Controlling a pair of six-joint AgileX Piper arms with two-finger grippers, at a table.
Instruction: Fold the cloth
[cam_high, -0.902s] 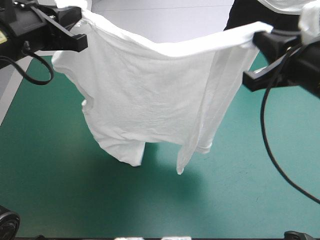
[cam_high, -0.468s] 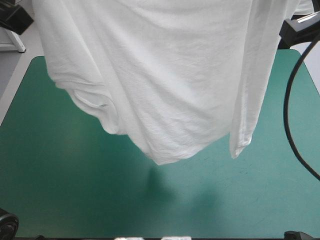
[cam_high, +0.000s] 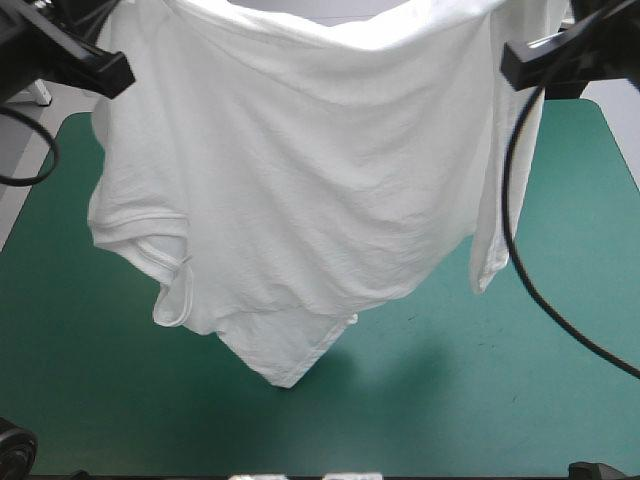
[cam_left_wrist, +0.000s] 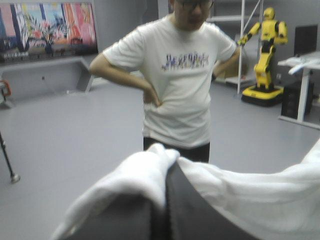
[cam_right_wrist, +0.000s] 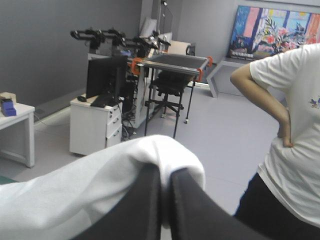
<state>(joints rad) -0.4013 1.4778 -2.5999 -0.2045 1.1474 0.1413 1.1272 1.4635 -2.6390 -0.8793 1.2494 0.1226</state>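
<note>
The white T-shirt (cam_high: 310, 190) hangs spread in the air over the teal-green table (cam_high: 480, 380), held by its upper edge at two corners. My left gripper (cam_high: 112, 72) is shut on the corner over the table's far left. My right gripper (cam_high: 515, 62) is shut on the corner over the far right. In the left wrist view the black fingers (cam_left_wrist: 185, 210) meet at the left gripper (cam_left_wrist: 166, 172), with the T-shirt (cam_left_wrist: 250, 195) draped over them. The right gripper (cam_right_wrist: 165, 175) shows the same, the T-shirt (cam_right_wrist: 75, 195) folded over its tips. A sleeve (cam_high: 165, 270) hangs low on the left.
The T-shirt's lowest corner (cam_high: 285, 375) dangles toward the table's front middle. Bare teal-green cover lies to the front and to both sides beneath the T-shirt.
The T-shirt swung up toward the camera just before and has now dropped back. Both grippers kept hold. The hanging cloth now reaches farther toward the table's front than earlier.
</note>
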